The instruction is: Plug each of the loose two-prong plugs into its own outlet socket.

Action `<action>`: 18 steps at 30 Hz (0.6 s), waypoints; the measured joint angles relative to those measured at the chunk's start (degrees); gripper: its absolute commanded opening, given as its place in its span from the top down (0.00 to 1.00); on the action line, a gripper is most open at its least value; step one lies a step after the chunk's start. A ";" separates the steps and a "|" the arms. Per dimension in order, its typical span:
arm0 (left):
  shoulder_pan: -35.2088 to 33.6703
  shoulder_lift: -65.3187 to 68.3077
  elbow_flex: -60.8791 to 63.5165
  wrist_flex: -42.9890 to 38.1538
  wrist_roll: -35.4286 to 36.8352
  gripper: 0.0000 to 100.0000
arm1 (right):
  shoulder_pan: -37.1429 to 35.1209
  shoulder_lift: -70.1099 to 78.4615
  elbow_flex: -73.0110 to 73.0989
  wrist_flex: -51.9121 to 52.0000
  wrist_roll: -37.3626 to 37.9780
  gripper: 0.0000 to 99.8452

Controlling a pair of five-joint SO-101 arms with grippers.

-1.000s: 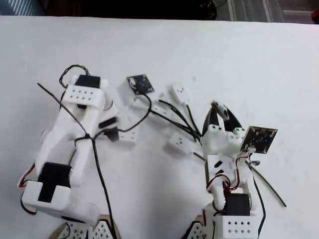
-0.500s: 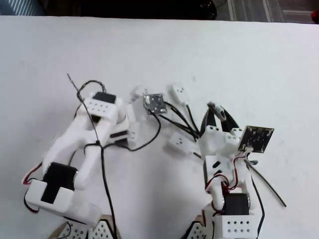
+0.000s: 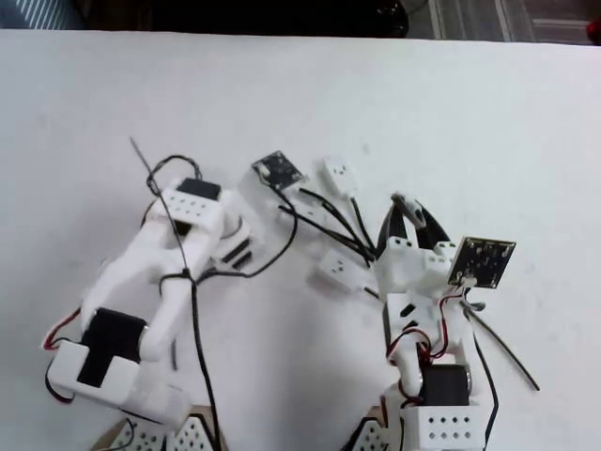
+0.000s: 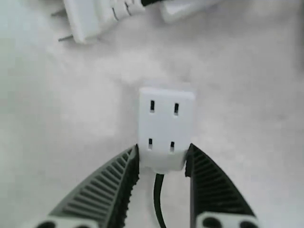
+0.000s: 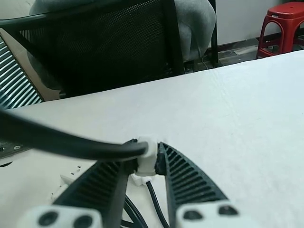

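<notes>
left gripper (image 4: 162, 153): I see its two ribbed dark fingers pinching the near end of a white outlet block, one finger pressed on each side.
outlet block (image 4: 166, 121): it lies flat on the table between the left fingertips and reaches out past them. Two pairs of slots face up. A black cord (image 4: 159, 199) leaves its near end and runs back between the fingers.
loose plug (image 4: 88, 21): a white two-prong plug lies flat on the table beyond the outlet block, apart from it, with both metal prongs bare.
right gripper (image 5: 146, 159): its fingers are closed on a small white cord fitting, held above the table.
white cord fitting (image 5: 146, 148): it sits clamped at the right fingertips. I cannot tell whether it is a plug or a socket. A thick black lead (image 5: 61, 140) runs sideways from it.
other sockets: in the high view, two more white blocks (image 3: 338, 175) (image 3: 341, 269) lie between the two grippers, nearer the right one, with black cords crossing beside them.
table (image 3: 488, 113): a plain white surface under both arms.
background: past the right gripper and the table's far edge stand a dark mesh chair (image 5: 118, 42) and a red stool (image 5: 280, 23).
</notes>
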 measured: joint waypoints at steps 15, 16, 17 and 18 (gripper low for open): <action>6.15 0.00 -3.87 11.34 13.10 0.74 | 0.00 0.00 0.00 0.00 0.00 0.98; 6.15 0.00 -4.57 12.13 12.66 0.75 | 0.00 0.00 0.00 0.00 0.09 0.98; 6.15 0.00 -5.19 12.84 12.57 0.76 | 0.00 0.00 0.00 0.00 0.88 0.98; 6.15 -0.18 -5.71 13.54 12.31 0.77 | 0.00 0.00 0.00 0.00 2.29 0.98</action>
